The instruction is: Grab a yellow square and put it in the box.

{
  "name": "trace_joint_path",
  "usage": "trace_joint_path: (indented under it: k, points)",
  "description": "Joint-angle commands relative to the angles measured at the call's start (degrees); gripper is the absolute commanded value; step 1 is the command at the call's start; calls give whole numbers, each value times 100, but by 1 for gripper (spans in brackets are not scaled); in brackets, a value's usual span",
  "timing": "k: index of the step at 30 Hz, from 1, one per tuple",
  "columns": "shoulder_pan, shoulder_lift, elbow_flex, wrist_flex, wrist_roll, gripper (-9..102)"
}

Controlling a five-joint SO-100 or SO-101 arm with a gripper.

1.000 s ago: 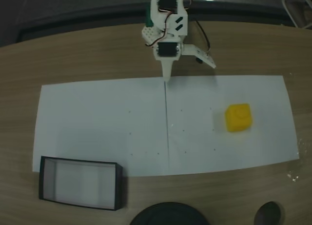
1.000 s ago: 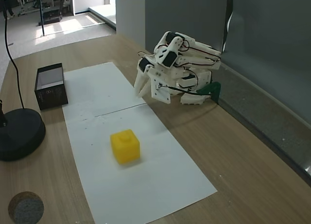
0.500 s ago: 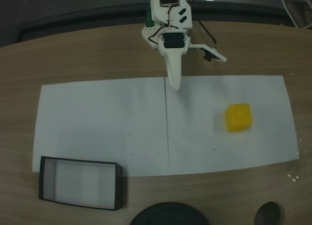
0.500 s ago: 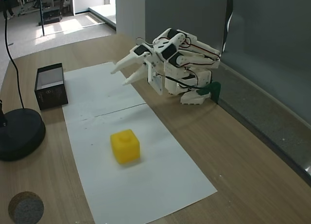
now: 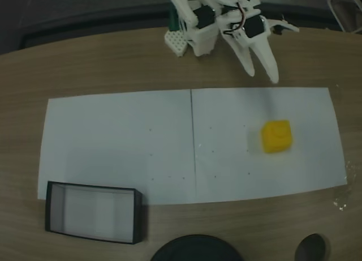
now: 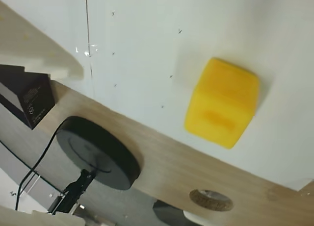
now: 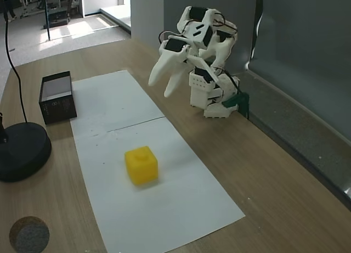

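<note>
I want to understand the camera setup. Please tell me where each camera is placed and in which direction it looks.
Fixed view from above: looks down on the white paper, the yellow square and the box; the gripper hangs from the top edge.
Wrist view: rides on the arm, looks down at the yellow square; a pale finger shows at left.
Fixed view from the side: looks along the table; the whole arm shows, gripper raised.
All three share the yellow square and the box.

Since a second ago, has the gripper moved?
Yes. In a fixed view the gripper has swung right, from the paper's centre seam to above the yellow square, fingers slightly apart.
</note>
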Motion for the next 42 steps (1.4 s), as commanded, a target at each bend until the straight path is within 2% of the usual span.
trace_joint_path:
  k: [1,6,11,17,33,42]
  points:
    - [-53,-1573,-1072,26,35,28]
    - [-44,-3674,-2206,176,53,32]
    - [-158,-4957,-3076,290,325,32]
    - [-598,-5344,-4017,791,334,32]
    - [-571,-7163,-5150,747,369,32]
    - [-554,-7286,-5256,791,334,32]
